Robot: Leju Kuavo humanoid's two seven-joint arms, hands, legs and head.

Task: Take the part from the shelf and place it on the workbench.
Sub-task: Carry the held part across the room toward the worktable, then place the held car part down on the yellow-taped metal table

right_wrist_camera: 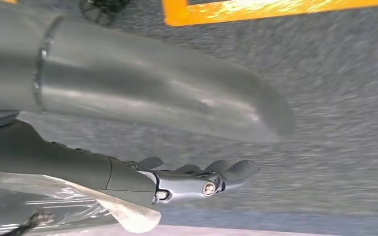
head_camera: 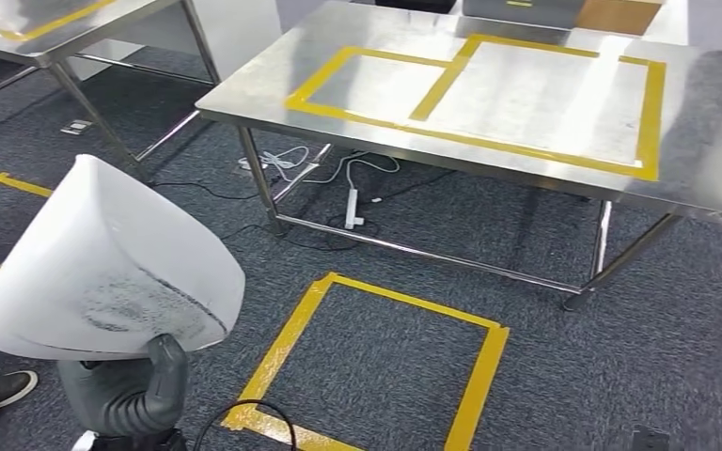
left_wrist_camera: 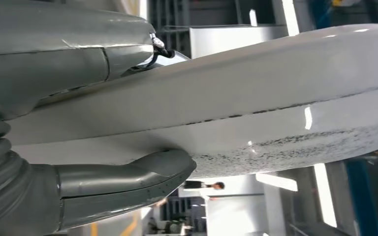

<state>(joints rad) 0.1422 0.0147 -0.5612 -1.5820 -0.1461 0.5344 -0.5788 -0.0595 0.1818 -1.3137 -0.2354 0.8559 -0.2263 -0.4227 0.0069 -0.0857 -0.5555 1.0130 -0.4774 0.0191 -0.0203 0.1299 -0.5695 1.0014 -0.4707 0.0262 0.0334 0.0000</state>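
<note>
Head view, white part [head_camera: 103, 263] at lower left gripped by left robot hand [head_camera: 141, 390], steel desk [head_camera: 705, 122] upper right, left wrist view, thumb and fingers clamped part [left_wrist_camera: 256, 98], right wrist view, right robot hand [right_wrist_camera: 197, 179] empty, fingers straight above carpet [right_wrist_camera: 334, 73].

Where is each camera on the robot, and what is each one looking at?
Head view: high on the robot, looking forward and down at the steel workbench and carpet; the left hand holds up the white part.
Left wrist view: behind the left hand, looking along the white part toward a workshop background.
Right wrist view: behind the right hand, looking down at the grey carpet; it holds nothing.
Shared: head and left wrist views both show the white part.
</note>
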